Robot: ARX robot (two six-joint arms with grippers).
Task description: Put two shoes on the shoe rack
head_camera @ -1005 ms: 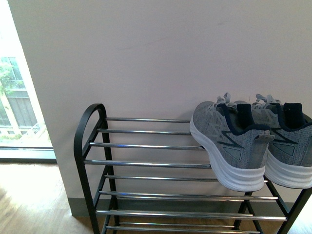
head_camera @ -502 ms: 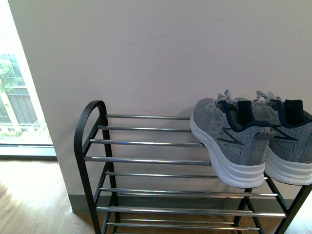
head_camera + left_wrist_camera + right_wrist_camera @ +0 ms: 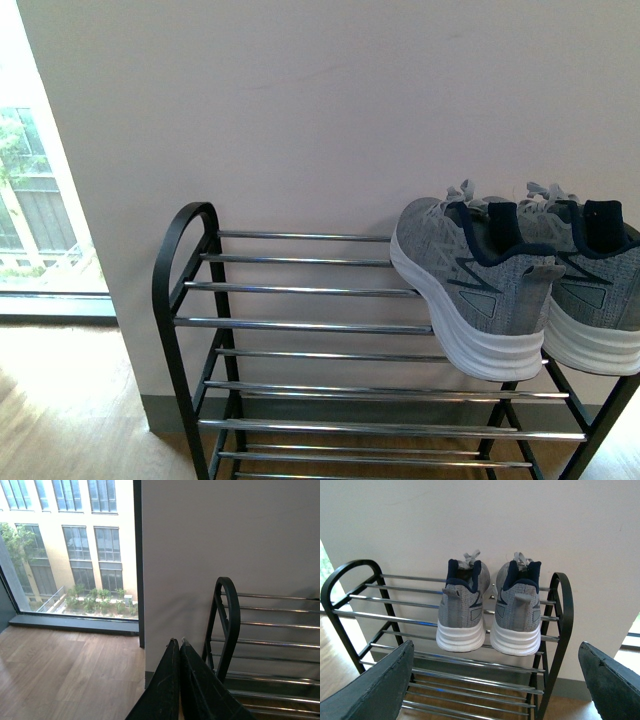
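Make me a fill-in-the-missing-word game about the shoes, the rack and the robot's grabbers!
The two shoes sit side by side on the ___ shelf of the shoe rack.
Their toes point toward the ___.
The right gripper holds nothing and its jaws are wide ___.
The left gripper holds nothing and its fingers are pressed ___.
Missing words: top; wall; open; together.
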